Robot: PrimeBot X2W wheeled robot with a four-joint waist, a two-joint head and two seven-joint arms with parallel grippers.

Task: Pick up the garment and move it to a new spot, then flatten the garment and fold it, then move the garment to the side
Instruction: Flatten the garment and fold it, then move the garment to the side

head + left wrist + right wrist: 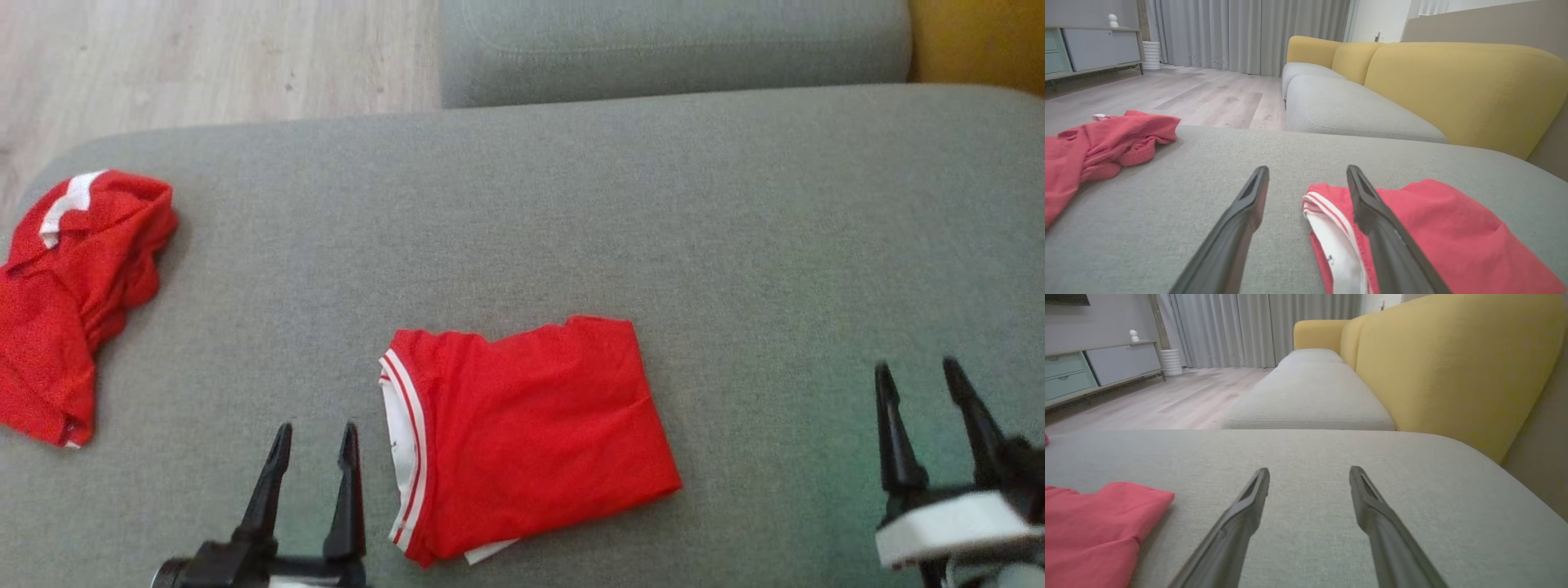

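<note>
Folded red jersey (531, 433) flat on grey sofa seat (735, 245), both grippers open, empty.
Head view: jersey mid-seat; crumpled red garment (73, 294) well apart at the seat's left edge. Left gripper (317, 426) just beside the jersey's striped collar, right gripper (916, 365) well apart on the other side. Left wrist view: fingers spread, nothing between; one overlaps the collar, contact unclear. Right wrist view: fingers spread over bare seat, jersey corner at left.

You have two red garments here: a folded garment (531, 425) near the middle and a crumpled garment (73, 302) at the left edge. You have two grippers, the left gripper (317, 426) and the right gripper (916, 365). You see two grey seat cushions, a near cushion (735, 204) and a far cushion (669, 41).
</note>
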